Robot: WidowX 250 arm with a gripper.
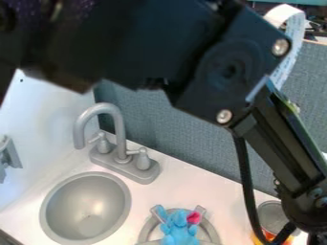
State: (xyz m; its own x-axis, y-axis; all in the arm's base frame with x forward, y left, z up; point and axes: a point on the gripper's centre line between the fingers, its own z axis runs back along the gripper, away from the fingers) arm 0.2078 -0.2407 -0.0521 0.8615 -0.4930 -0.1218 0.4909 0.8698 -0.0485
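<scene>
The gripper [308, 210] is at the lower right edge, at the end of the black arm that crosses the top and slants down the right side. Nearest to it is a can [272, 217] with a metallic grey top and an orange and yellow side, partly behind a black cable. A blue plush toy [180, 233] with a pink patch lies at the bottom centre, left of the can, over a round grey metal piece [150, 229] whose lower part is cut off by the view's edge.
A grey sink basin [86, 208] is set into the white counter [172, 194] at lower left. Behind it stands a grey faucet [119, 139] with two handles. A white wall rises at left, a grey fabric panel [191, 148] behind the counter.
</scene>
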